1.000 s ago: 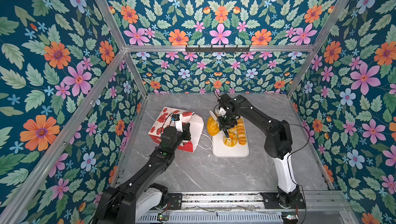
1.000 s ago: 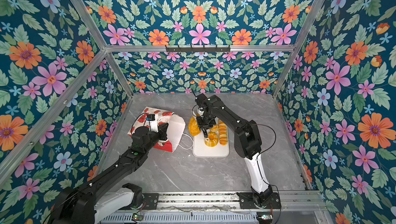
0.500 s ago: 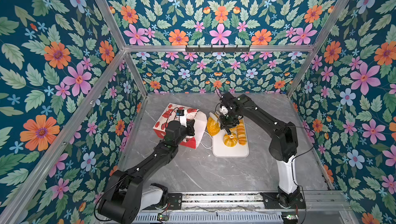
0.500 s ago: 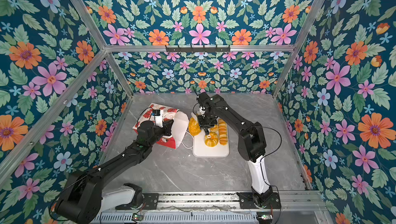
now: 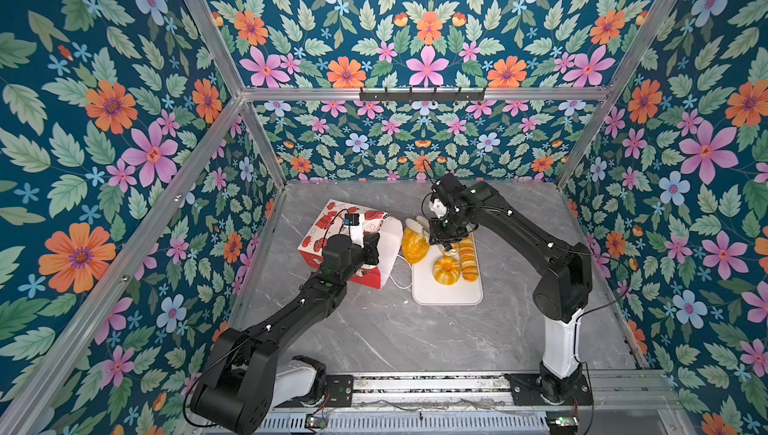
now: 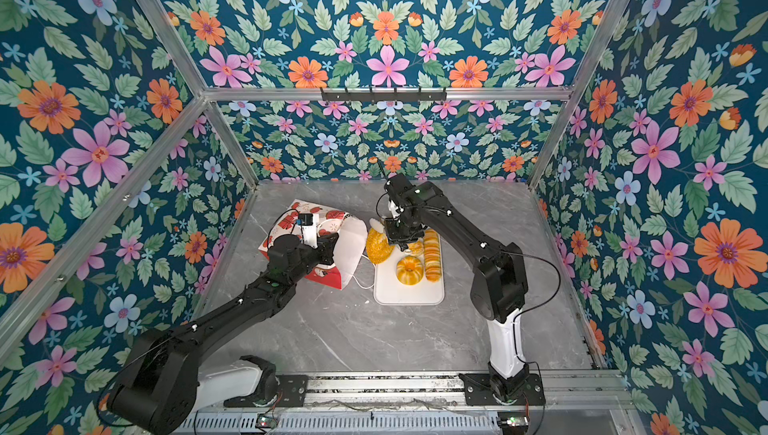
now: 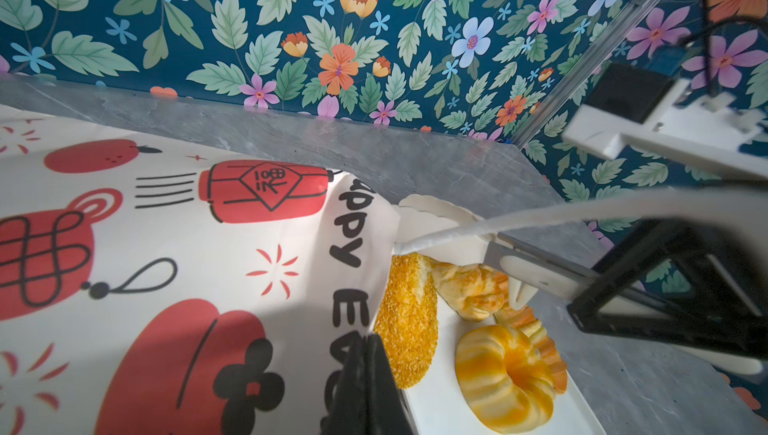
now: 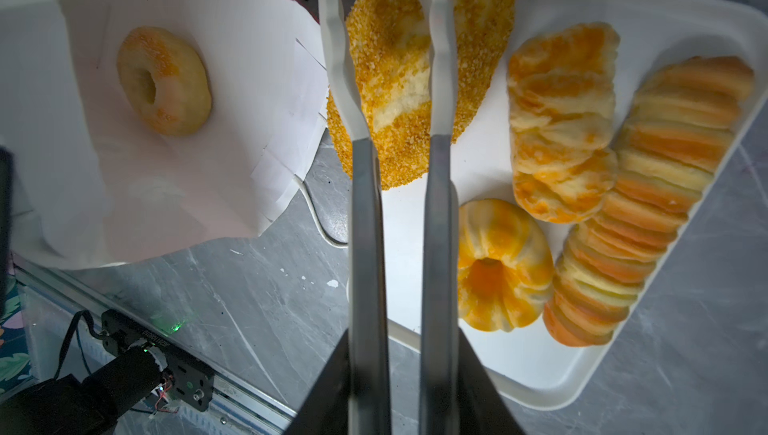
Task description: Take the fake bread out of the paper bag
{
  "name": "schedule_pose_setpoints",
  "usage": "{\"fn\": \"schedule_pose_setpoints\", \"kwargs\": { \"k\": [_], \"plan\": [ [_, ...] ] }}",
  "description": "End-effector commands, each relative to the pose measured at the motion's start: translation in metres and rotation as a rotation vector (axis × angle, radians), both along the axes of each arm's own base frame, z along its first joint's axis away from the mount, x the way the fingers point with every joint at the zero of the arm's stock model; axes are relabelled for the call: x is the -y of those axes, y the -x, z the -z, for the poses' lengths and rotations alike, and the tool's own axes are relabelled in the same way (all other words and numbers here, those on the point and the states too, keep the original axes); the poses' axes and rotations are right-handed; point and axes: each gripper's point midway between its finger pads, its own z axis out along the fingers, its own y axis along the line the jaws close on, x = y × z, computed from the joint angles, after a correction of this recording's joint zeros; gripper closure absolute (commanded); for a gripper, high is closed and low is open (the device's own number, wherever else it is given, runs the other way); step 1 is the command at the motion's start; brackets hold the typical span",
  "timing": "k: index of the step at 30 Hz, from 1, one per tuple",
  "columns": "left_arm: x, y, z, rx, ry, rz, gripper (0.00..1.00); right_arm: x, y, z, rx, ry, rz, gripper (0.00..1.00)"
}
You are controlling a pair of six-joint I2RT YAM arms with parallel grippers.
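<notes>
The right pincer (image 5: 419,223) is slightly spread, its long pale fingers (image 8: 442,58) held over the big seeded oval loaf (image 8: 478,38) with a narrow gap between them; whether they touch it I cannot tell. That loaf lies partly on the edge of the white tray (image 8: 519,364) nearest the bag and partly out over the grey bench (image 8: 249,308). Also on the tray are the croissant-like twist (image 8: 561,121), the long ridged loaf (image 8: 648,204) along its far side, and the glossy fluted ring (image 8: 503,266). The left pincer (image 7: 366,345) is pressed together at the rim of the paper bag (image 7: 166,246), apparently pinching it. The bag lies on its side just beside the tray with its mouth toward it, and the seeded bagel (image 8: 164,79) lies inside on the white lining (image 8: 232,142). A white cord handle (image 8: 316,212) trails on the bench between bag and tray.
</notes>
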Motion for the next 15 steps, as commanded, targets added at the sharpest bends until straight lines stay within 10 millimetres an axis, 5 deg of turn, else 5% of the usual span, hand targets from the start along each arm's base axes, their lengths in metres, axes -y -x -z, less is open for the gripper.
{"fn": "schedule_pose_setpoints", "kwargs": {
  "k": [1, 8, 15],
  "plan": [
    [0.003, 0.000, -0.006, 0.022, 0.010, 0.013, 1.00, 0.007, 0.005, -0.011, 0.013, 0.004, 0.019, 0.66],
    [0.002, 0.001, -0.004, 0.021, 0.005, 0.009, 1.00, 0.024, 0.038, -0.011, -0.088, 0.028, 0.012, 0.64],
    [0.001, 0.002, -0.002, 0.021, 0.004, 0.011, 1.00, 0.032, 0.044, -0.012, -0.136, -0.011, 0.048, 0.63]
  ]
}}
